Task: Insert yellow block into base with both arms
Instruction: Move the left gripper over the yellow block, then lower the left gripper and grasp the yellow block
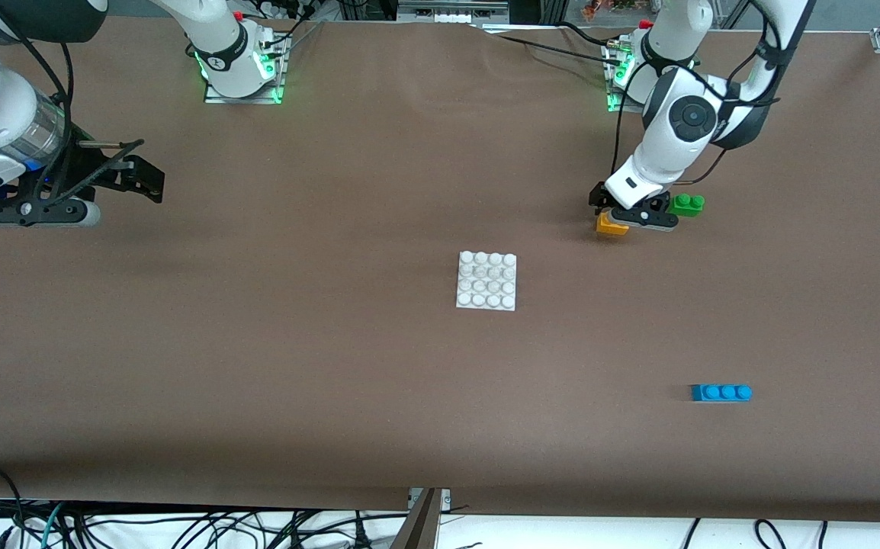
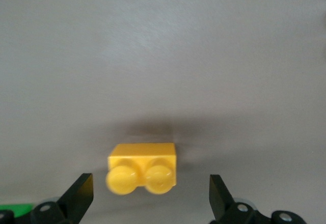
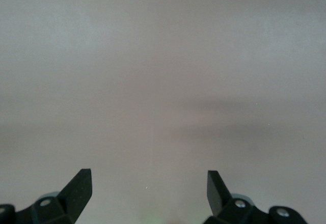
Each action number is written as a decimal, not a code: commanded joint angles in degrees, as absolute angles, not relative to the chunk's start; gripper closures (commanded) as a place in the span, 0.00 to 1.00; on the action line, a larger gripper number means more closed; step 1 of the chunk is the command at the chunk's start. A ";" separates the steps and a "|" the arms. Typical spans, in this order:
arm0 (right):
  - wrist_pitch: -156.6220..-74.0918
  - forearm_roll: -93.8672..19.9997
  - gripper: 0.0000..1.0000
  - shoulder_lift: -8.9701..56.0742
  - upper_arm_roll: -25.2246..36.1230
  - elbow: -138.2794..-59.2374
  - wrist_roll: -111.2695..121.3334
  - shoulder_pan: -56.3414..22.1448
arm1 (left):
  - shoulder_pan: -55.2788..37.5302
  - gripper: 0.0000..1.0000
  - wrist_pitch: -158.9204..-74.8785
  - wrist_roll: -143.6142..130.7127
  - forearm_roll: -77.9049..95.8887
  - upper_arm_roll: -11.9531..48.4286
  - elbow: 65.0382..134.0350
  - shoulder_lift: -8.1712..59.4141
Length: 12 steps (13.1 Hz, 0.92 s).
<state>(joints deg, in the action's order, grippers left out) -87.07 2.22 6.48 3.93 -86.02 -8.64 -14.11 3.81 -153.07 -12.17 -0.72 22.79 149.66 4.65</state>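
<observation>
The yellow block [image 1: 611, 224] lies on the brown table toward the left arm's end, studs up. My left gripper [image 1: 624, 215] is low over it. In the left wrist view the yellow block [image 2: 143, 169] sits between the spread fingers of the left gripper [image 2: 151, 193], with a gap on each side and no contact. The white studded base [image 1: 486, 280] lies flat at the table's middle, nearer the front camera than the block. My right gripper [image 1: 139, 177] waits open and empty above the right arm's end of the table, and the right wrist view [image 3: 149, 188] shows only bare table.
A green two-stud brick [image 1: 688, 203] lies close beside the left gripper, and its corner shows in the left wrist view [image 2: 15, 208]. A blue three-stud brick [image 1: 721, 393] lies nearer the front camera, toward the left arm's end. Cables hang at the table's front edge.
</observation>
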 commanded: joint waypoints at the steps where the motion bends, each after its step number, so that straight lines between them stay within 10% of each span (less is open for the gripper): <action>1: -85.96 2.64 0.00 5.98 3.34 -85.34 -8.70 -13.45 | 4.04 0.00 -155.39 -12.13 -0.09 23.20 149.59 6.59; 12: -85.96 2.46 0.00 6.06 3.34 -85.34 -8.88 -13.45 | 4.48 0.00 -155.48 -12.57 -7.46 22.68 148.89 10.28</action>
